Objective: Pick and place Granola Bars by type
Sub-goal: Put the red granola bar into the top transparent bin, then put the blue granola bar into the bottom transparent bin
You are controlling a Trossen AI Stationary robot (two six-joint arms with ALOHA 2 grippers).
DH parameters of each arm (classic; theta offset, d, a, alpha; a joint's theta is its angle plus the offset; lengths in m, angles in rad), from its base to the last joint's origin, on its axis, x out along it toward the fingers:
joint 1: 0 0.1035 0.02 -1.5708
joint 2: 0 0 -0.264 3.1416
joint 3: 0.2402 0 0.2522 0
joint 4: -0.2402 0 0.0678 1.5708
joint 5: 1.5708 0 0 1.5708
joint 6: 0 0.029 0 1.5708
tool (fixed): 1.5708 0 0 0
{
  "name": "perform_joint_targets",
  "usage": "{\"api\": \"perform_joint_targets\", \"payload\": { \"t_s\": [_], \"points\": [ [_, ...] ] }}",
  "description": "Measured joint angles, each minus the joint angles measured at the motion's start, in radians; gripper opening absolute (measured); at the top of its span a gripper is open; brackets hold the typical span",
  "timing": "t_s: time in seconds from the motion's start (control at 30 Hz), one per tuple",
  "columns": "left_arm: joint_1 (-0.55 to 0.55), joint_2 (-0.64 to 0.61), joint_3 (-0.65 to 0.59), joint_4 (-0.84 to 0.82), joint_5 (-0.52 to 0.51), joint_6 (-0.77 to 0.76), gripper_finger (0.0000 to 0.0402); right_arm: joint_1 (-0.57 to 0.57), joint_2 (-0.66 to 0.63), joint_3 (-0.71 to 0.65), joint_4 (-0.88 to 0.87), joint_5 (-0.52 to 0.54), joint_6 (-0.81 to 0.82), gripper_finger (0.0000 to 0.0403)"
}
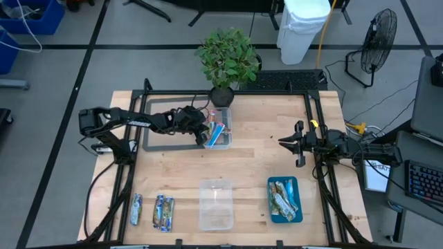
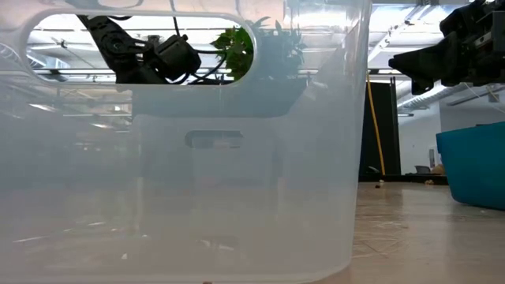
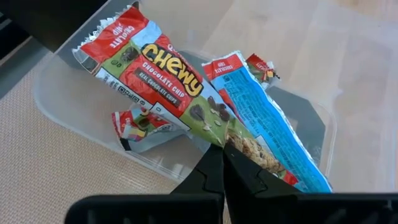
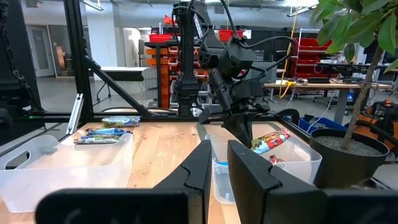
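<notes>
Placement step | I read left gripper (image 3: 222, 163) pinching red-green Chewy bar (image 3: 163, 78) over far clear tub (image 1: 220, 140) | next: release it inside | right gripper (image 1: 299, 143) idle, fingers near-closed, empty

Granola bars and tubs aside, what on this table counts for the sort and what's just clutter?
Job:
left pincer gripping red chewy bar
blue bar
far tub
near tub
teal tray
loose bars

Clutter:
potted plant
grey mat
</notes>
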Motion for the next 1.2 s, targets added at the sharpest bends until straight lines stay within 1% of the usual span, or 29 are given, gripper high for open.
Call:
{"api": "perform_joint_targets", "payload": {
  "t_s": [0.2,0.43,0.7,0.93,1.03,1.1,1.2],
  "points": [
    [0.000,0.000,0.000,0.000,0.000,-0.003,0.0011,0.000,0.000,0.000,0.000,0.000,0.000,0.0043],
    [0.000,0.000,0.000,0.002,0.000,-0.009,0.0005,0.000,0.000,0.000,0.000,0.000,0.000,0.0045],
    [0.000,0.000,0.000,0.004,0.000,-0.029,0.0040,0.000,0.000,0.000,0.000,0.000,0.000,0.0045],
    [-0.001,-0.001,0.000,0.021,0.003,-0.038,0.0033,0.000,0.000,0.000,0.000,0.000,0.000,0.0044],
    [-0.002,-0.016,0.000,0.053,0.059,-0.055,0.0030,0.000,0.000,0.000,0.000,0.000,0.000,0.0045],
    [-0.002,-0.039,0.000,0.083,0.140,-0.054,0.0031,0.000,0.000,0.000,0.000,0.000,0.000,0.0045],
    [-0.004,-0.091,0.000,0.082,0.263,-0.051,0.0032,0.000,0.000,0.000,0.000,0.000,0.000,0.0043]
  ]
}}
